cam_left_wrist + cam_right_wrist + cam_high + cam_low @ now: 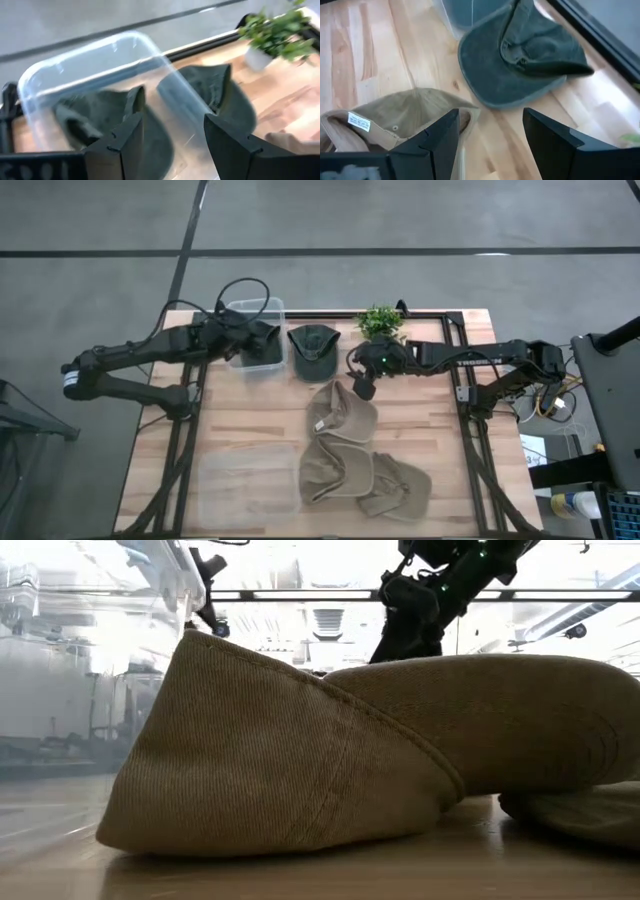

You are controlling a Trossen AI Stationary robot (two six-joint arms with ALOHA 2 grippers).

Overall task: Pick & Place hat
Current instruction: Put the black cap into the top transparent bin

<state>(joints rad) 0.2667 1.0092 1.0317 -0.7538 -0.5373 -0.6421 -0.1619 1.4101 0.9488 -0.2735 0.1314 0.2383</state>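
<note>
A clear plastic container (250,310) (75,60) stands at the table's far left and has a dark green hat (95,112) lying in it. My left gripper (270,338) (172,125) hovers open over the container. A second dark green hat (313,352) (520,55) lies flat on the table just right of the container. Nearer, a tan hat (342,415) (395,115) rests on the wood with its inside and label turned up. My right gripper (365,387) (490,117) is open above that tan hat's far edge, between it and the dark hat.
Two more tan hats (335,470) (395,488) lie toward the near edge; one of them (300,750) fills the low view. A second clear container (250,480) sits near left. A small potted plant (380,320) (280,30) stands at the far edge. Bare wood shows at right.
</note>
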